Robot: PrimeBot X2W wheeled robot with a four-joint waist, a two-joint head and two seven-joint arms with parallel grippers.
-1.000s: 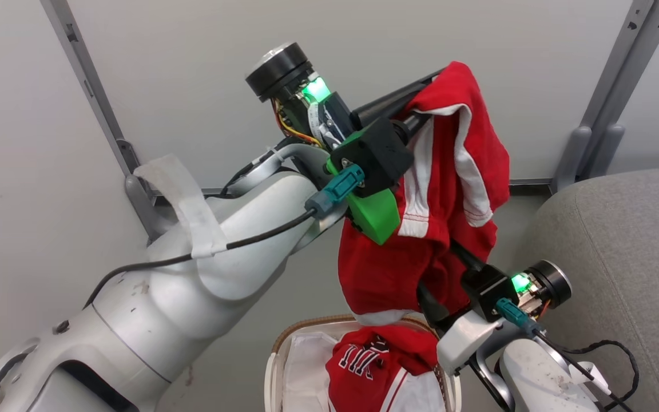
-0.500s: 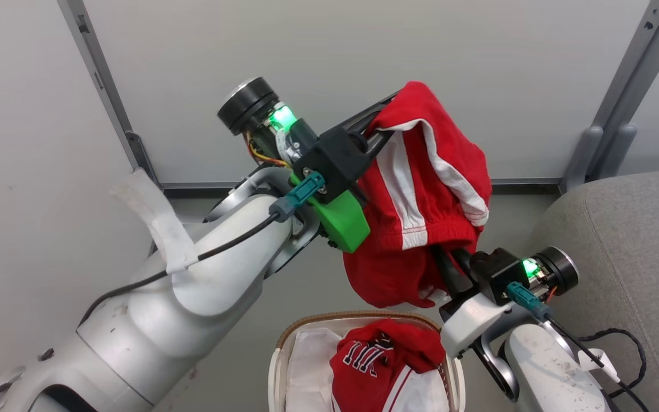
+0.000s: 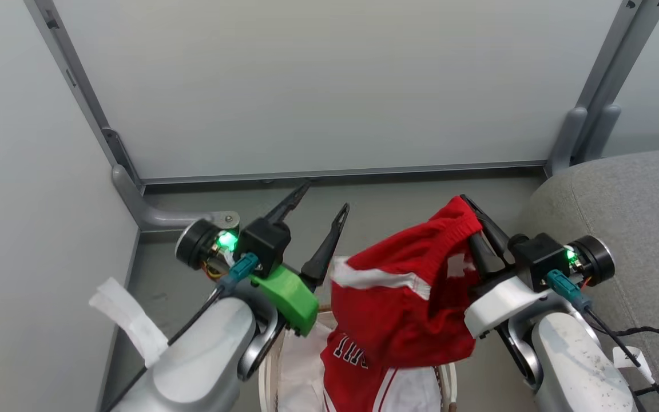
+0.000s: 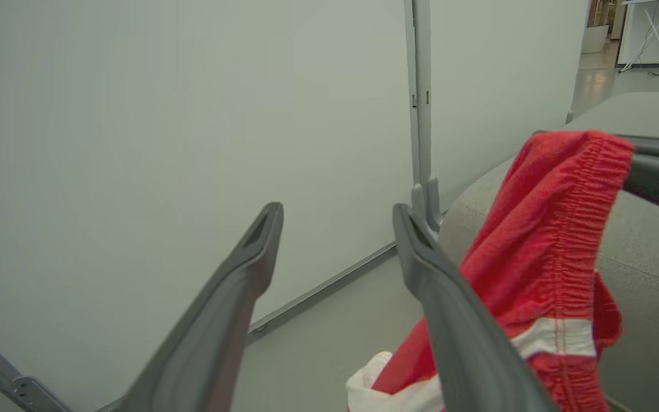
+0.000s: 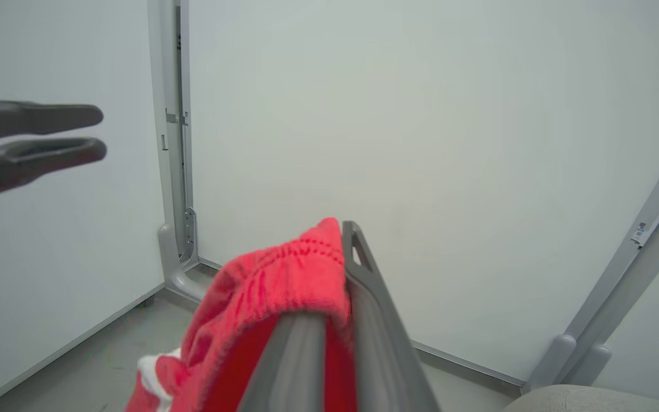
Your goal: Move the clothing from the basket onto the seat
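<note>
Grips the shorts (image 3: 398, 309) by the elastic waistband with the right gripper (image 3: 478, 226), fingers pinched together on the cloth. Lets the rest hang above the far rim of the basket (image 3: 263, 383), hem close over the jersey (image 3: 352, 366) lying inside. Holds the left gripper (image 3: 325, 197) spread wide and empty, just left of the shorts. Reads as the carry step: one garment lifted, not yet over the seat (image 3: 638, 206) at the right. Calls next for a swing right past the seat's rounded edge, high enough to clear the hem, then a release; after that, a reach for the jersey.
</note>
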